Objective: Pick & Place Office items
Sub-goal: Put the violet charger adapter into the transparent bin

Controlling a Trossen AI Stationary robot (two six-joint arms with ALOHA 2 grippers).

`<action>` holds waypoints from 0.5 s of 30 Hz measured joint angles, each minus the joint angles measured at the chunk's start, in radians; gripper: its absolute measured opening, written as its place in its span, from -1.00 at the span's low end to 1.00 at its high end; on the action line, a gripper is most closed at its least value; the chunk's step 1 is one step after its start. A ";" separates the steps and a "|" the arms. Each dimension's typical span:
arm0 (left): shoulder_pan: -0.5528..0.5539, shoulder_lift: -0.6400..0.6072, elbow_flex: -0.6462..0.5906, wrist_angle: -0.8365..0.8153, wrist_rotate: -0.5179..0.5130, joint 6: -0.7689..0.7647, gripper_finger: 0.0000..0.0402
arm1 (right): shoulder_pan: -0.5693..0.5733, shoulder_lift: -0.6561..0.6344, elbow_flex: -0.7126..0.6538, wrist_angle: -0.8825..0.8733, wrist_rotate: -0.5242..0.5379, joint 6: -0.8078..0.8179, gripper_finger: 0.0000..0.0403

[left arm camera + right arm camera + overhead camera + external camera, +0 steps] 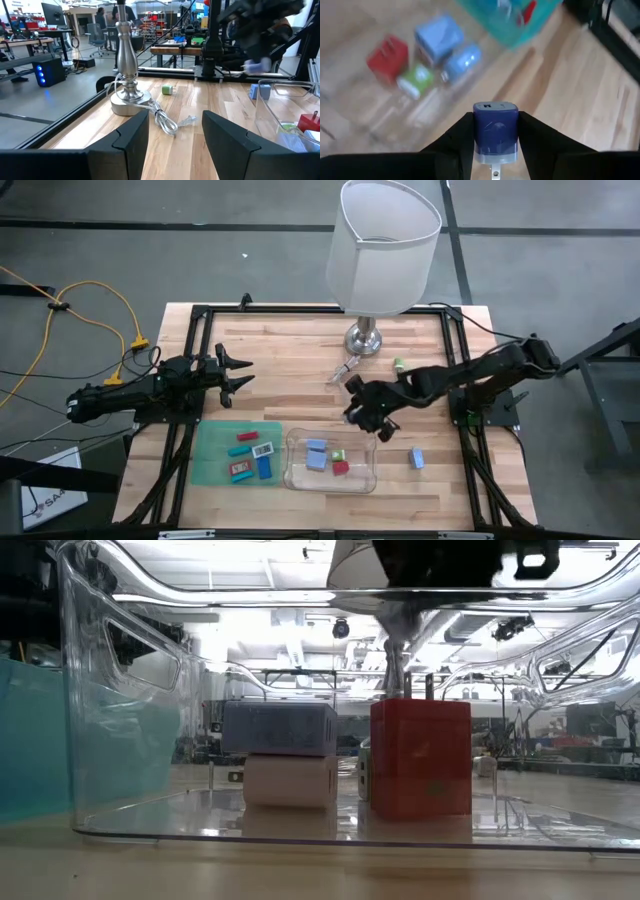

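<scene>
The right gripper (pixel 495 150) hangs above the table (pixel 300 350) just beside the clear tray (pixel 296 477), its jaws closed snugly on a blue charger block (pixel 495 131) with the prongs pointing back toward the wrist. The left gripper (pixel 175 137) waits over the table's left edge, its jaws partly open and holding nothing.

Inside the clear tray lie 5 pieces: a red block (pixel 341 468), a green one (pixel 339 455), 2 light blue blocks (pixel 316 454) and a pink one under a blue one. More pieces rest on the green mat (pixel 212 460). A blue block (pixel 416 457) sits alone right of the tray, and a small green piece (pixel 398 365) lies near the lamp (pixel 380 250).

Beyond the table, a workshop with desks and chairs.
</scene>
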 joint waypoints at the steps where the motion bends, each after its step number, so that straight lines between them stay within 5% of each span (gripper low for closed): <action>1: 0.000 0.000 0.000 0.000 0.000 0.000 -0.12 | 0.015 0.000 0.001 0.018 0.000 0.017 -0.38; 15: 0.000 0.000 0.000 0.000 0.000 0.000 -0.12 | 0.178 0.029 0.004 0.150 0.078 0.102 -0.38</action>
